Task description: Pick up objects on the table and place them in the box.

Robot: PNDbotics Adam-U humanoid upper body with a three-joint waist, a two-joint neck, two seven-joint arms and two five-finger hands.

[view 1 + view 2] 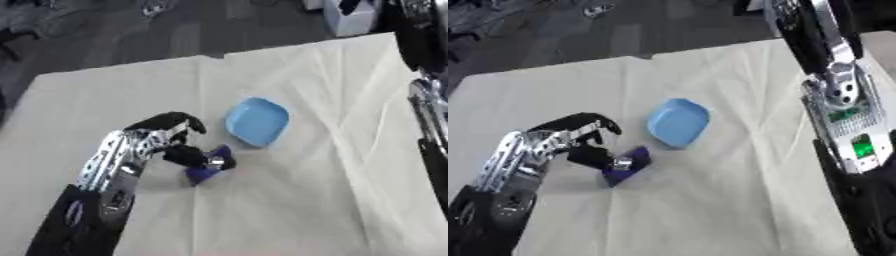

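A small dark blue object (210, 167) lies on the white cloth, just below and left of a light blue square dish (257, 121). My left hand (166, 137) comes in from the lower left and sits against the object's left side. Its fingers (179, 121) are curled over, and the thumb (185, 155) is on the object. My right forearm (846, 115) runs down the right edge; the hand itself is at the upper right. No box shows on the table in either view.
The white cloth (289, 200) covers the table, with creases running across it. Dark floor and white containers (350, 17) lie beyond the far edge.
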